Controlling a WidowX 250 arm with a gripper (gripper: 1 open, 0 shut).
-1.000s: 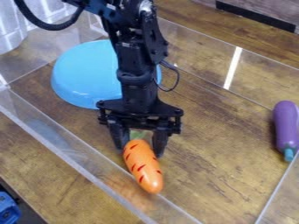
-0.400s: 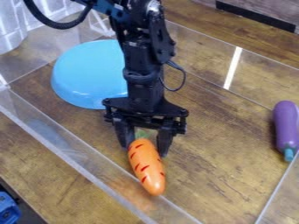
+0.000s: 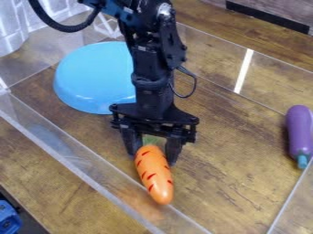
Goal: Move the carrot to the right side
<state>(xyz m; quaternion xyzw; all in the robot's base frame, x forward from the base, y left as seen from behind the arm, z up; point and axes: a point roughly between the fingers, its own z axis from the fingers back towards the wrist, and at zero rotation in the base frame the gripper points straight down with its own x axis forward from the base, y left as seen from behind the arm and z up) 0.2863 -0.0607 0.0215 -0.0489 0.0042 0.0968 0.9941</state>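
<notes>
The orange toy carrot (image 3: 153, 175) with dark notch marks lies on the wooden table near the front, tip pointing to the front right. Its green top shows between the gripper's fingers. My black gripper (image 3: 153, 146) hangs straight down over the carrot's thick end, fingers spread on either side of it. The fingertips (image 3: 130, 143) reach about the level of the carrot's top end. The jaws are open and not closed on the carrot.
A blue bowl (image 3: 86, 79) lies upside down at the back left, right behind the arm. A purple eggplant (image 3: 299, 132) lies at the right edge. Clear acrylic walls (image 3: 73, 155) run around the work area, one just in front of the carrot.
The gripper and the carrot have shifted a little to the right over the second. The gripper stays open around the carrot's thick end.
</notes>
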